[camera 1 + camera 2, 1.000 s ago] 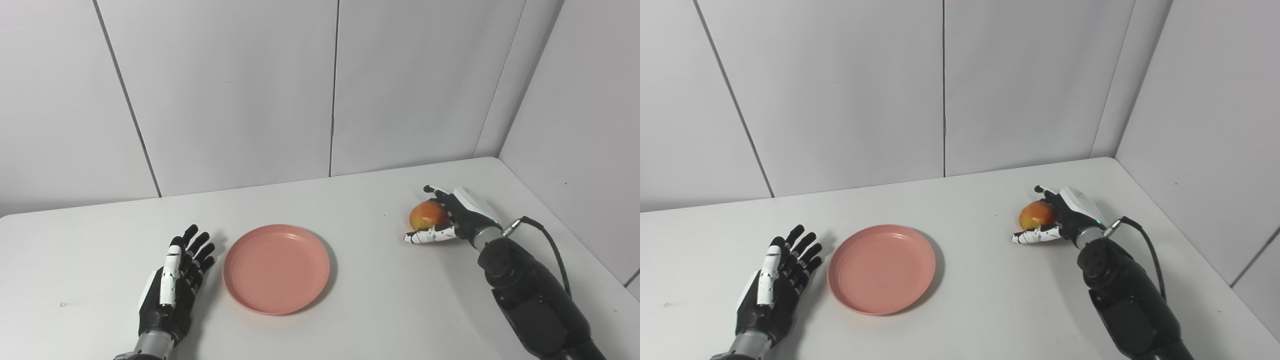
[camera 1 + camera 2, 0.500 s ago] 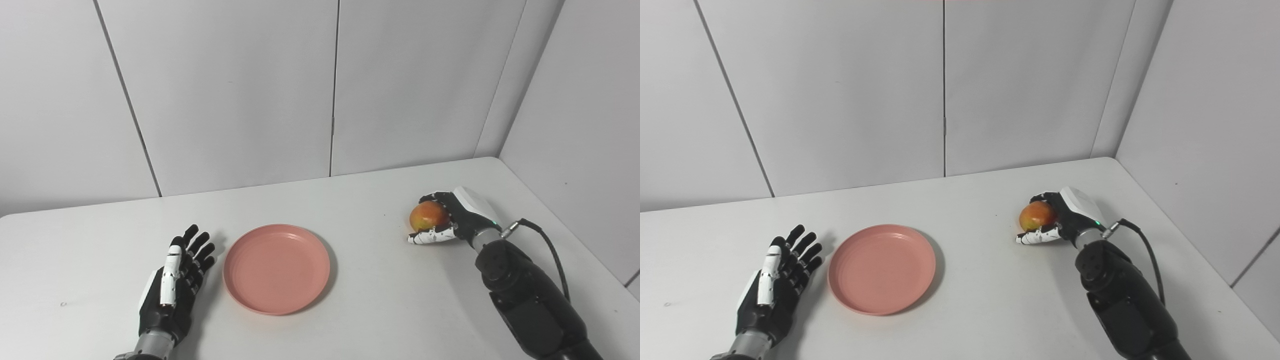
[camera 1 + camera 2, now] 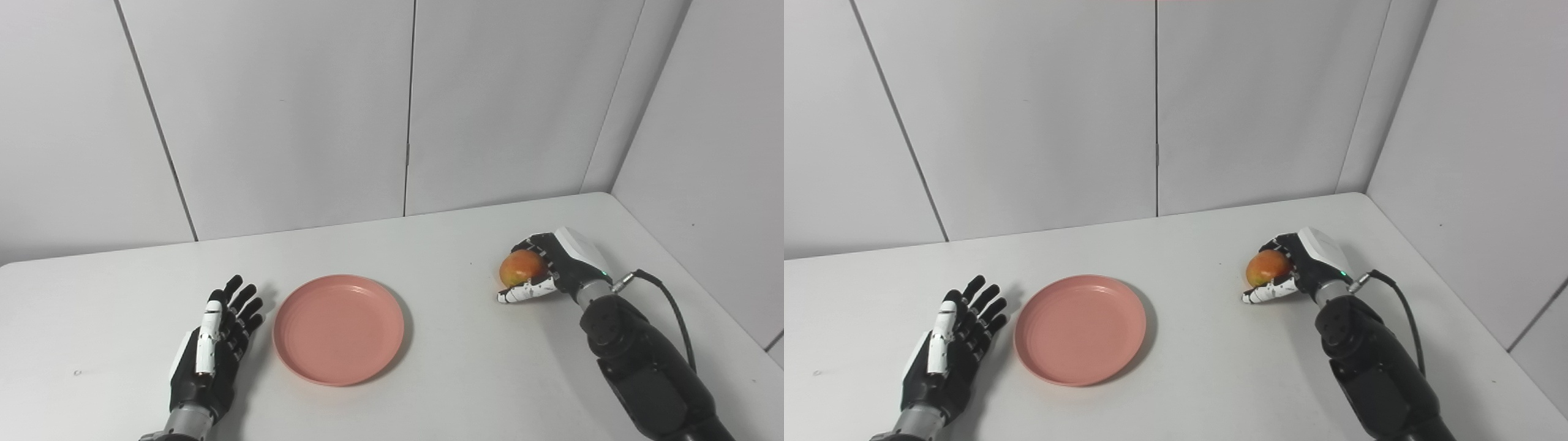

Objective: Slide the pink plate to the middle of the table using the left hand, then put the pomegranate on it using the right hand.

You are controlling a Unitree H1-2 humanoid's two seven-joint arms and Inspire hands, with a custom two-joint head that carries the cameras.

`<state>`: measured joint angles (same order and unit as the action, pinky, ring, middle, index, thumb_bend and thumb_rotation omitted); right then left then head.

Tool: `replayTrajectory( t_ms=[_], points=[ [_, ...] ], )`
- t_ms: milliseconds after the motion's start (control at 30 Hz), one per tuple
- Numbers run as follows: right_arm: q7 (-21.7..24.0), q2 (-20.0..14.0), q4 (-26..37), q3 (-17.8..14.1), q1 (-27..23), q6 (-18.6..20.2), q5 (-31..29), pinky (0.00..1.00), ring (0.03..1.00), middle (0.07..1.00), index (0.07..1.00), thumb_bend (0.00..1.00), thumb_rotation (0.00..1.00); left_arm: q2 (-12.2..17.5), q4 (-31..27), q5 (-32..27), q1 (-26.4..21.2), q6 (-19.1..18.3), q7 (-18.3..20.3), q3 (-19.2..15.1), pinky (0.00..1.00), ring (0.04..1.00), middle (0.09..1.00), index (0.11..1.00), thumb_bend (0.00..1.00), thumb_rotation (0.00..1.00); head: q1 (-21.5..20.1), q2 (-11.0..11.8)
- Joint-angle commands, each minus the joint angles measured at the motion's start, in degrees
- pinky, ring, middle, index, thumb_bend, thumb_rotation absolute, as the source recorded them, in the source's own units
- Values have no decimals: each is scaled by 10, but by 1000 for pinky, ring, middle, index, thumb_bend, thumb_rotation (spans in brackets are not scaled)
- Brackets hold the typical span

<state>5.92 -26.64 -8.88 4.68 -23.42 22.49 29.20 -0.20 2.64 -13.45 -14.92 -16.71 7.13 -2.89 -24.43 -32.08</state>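
At right we see the right hand [image 3: 554, 269] now curled around the pomegranate [image 3: 519, 267], fingers tighter than before; left hand [image 3: 211, 352] lies spread flat beside the plate [image 3: 338, 329].

Table [image 3: 465, 373]: plain white, matte, no pattern; one small dark speck near the left edge.
Plate [image 3: 339, 329]: uniform salmon pink, faint concentric rings on the inner face, no print.
Pomegranate [image 3: 520, 267]: orange-red, shading to yellow-orange on its left side, smooth blotchy gradient.
Left hand [image 3: 211, 349]: black fingers and palm, white strip along the thumb, white patch on the back edge, silver-grey wrist.
Right hand [image 3: 551, 269]: black fingers, white thumb with small black marks, white back shell carrying a tiny green light; silver wrist ring.
Right forearm [image 3: 649, 373]: black, with a black cable [image 3: 677, 306] looping beside it.
Wall panels [image 3: 282, 110]: pale grey-white, dark thin seams.
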Motion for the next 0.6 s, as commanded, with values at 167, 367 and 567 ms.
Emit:
replayTrajectory(
  t_ms=[167,367,567],
  points=[
    [-15,-1,48,-17,-11,-16,-13,481,525,563,590,505,145,-1,-1,1,5,-11,-5,1,960,932,939,930,435,1000,2,0],
    [-11,2,82,-20,-12,-14,-14,492,532,567,595,502,115,-3,-4,2,6,-13,-7,1,954,928,936,926,435,1000,7,0],
    [-3,4,118,-12,-15,-16,-9,481,527,560,587,500,101,-5,-3,4,6,-9,-7,3,957,931,938,927,435,1000,14,1]
  ],
)
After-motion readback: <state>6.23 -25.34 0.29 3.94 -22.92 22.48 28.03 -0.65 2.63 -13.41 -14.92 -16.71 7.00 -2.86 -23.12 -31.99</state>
